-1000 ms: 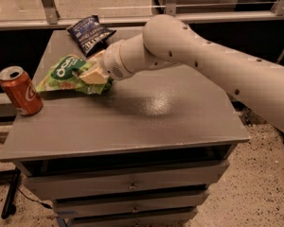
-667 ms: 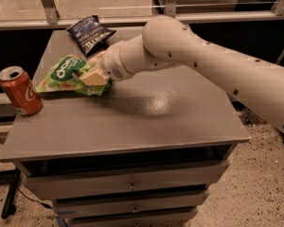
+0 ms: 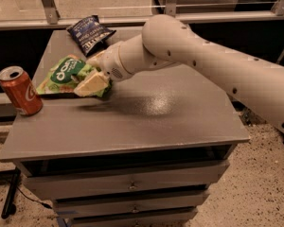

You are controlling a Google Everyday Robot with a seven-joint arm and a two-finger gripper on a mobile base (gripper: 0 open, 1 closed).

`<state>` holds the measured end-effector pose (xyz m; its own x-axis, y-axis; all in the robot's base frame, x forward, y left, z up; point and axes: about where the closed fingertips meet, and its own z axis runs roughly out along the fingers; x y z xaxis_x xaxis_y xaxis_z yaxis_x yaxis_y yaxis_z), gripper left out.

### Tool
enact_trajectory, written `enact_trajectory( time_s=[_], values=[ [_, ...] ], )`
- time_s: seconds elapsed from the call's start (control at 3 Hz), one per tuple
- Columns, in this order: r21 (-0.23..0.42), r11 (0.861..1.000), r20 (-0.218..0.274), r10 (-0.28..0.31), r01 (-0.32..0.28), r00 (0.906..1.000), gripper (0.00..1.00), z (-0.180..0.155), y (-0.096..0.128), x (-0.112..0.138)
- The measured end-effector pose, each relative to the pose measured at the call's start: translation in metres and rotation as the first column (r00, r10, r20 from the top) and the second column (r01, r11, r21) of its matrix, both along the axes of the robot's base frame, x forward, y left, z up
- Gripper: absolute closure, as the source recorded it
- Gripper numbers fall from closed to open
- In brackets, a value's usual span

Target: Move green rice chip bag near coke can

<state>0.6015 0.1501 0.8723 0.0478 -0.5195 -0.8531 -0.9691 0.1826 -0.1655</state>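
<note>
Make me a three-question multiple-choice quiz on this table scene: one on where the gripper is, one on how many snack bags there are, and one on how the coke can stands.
1. Where is the gripper?
A. On the coke can
B. At the end of the green rice chip bag away from the can
C. Over the dark blue snack bag

2. How many snack bags lie on the table?
A. Two
B. One
C. Four

3. How is the coke can placed?
A. On its side
B. Crushed flat
C. Upright

Answers:
1 B: the gripper sits on the bag's end farthest from the can.
2 A: only the green bag and the dark blue one are there.
3 C: its silver top faces up.
</note>
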Motion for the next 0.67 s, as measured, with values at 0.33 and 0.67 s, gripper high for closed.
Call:
enact_trajectory(
  time_s=[0.33, 0.67],
  values=[
    [-0.001, 1.0, -0.008, 0.009, -0.009, 0.9999, 0.0, 0.0017, -0.0008, -0.002],
    [-0.006, 1.0, -0.01, 0.014, -0.014, 0.9998, 0.0, 0.0028, -0.0085, -0.0033]
  ],
)
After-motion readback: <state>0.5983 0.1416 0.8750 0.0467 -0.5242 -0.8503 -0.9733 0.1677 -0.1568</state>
